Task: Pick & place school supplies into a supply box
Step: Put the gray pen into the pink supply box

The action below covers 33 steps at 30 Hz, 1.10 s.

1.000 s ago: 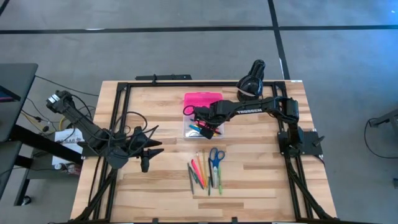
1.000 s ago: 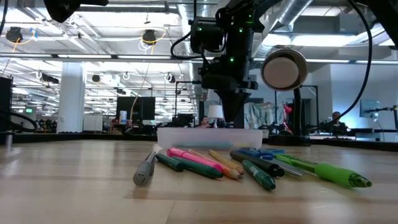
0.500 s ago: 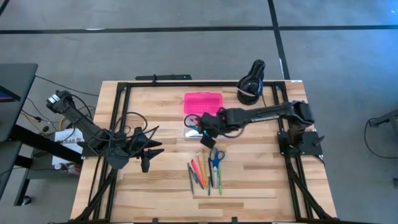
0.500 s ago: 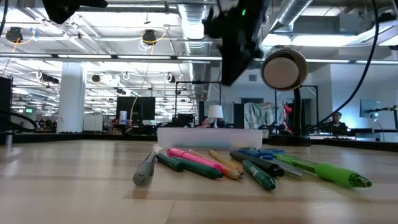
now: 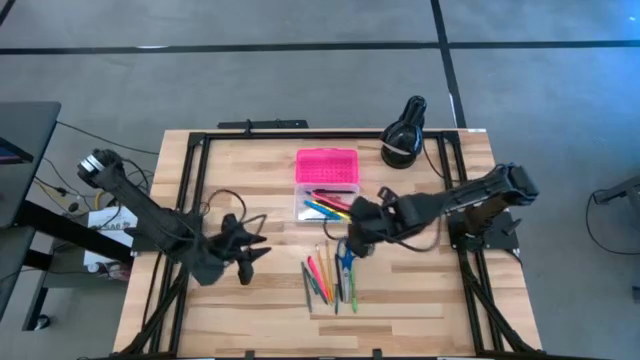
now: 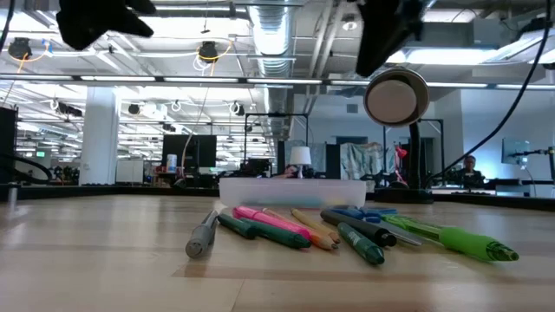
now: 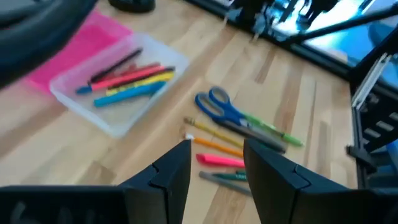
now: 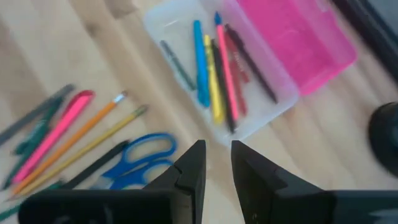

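Supply box (image 5: 325,187) sits open on the worktop (image 5: 250,170), toward the far middle: pink lid (image 5: 326,165) flipped back flat, clear base (image 8: 186,37) on the near side. Base holds several pens side by side: blue (image 8: 199,62), yellow (image 8: 212,87), pink-red (image 8: 225,68), dark ones beside them.

Loose supplies (image 5: 330,275) lie in a bunch on the worktop just in front of the box, apart from it: blue-handled scissors (image 8: 140,158), two orange pencils (image 8: 81,140), pink marker (image 8: 53,134), green pens (image 6: 451,238), grey pen (image 6: 202,236).

Right tool (image 5: 350,243) hovers above the scissors end of the bunch, between box and pile. Fingers (image 8: 194,165) a narrow gap apart, nothing between them.

Left tool (image 5: 250,262) hangs over the left side of the worktop, well apart from the supplies. Fingers (image 7: 177,168) apart, empty.

Black round device (image 5: 403,140) at the far right corner.
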Each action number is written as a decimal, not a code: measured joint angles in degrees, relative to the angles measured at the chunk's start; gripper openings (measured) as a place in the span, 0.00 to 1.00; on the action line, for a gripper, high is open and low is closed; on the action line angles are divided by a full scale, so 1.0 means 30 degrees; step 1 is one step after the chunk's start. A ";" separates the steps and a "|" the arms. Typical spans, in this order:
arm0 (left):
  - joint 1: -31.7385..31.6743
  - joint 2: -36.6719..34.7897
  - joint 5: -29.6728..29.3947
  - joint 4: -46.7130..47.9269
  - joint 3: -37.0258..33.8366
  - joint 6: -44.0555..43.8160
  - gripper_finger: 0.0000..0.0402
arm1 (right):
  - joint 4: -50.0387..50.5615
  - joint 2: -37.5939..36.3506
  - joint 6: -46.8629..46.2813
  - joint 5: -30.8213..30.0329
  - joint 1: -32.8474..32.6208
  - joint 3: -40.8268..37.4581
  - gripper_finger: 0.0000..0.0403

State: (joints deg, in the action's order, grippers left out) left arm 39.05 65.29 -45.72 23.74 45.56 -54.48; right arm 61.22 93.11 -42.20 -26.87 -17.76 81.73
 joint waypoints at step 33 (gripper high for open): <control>-0.1365 1.1760 0.4615 -1.2880 0.0022 0.6371 0.35 | -0.3501 -0.2837 -1.0955 -0.3967 -0.8564 -0.5566 0.17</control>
State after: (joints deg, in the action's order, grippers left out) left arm 34.95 100.57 -31.88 -14.90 45.63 -35.36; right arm 50.72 84.60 -75.07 -38.78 -43.46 65.04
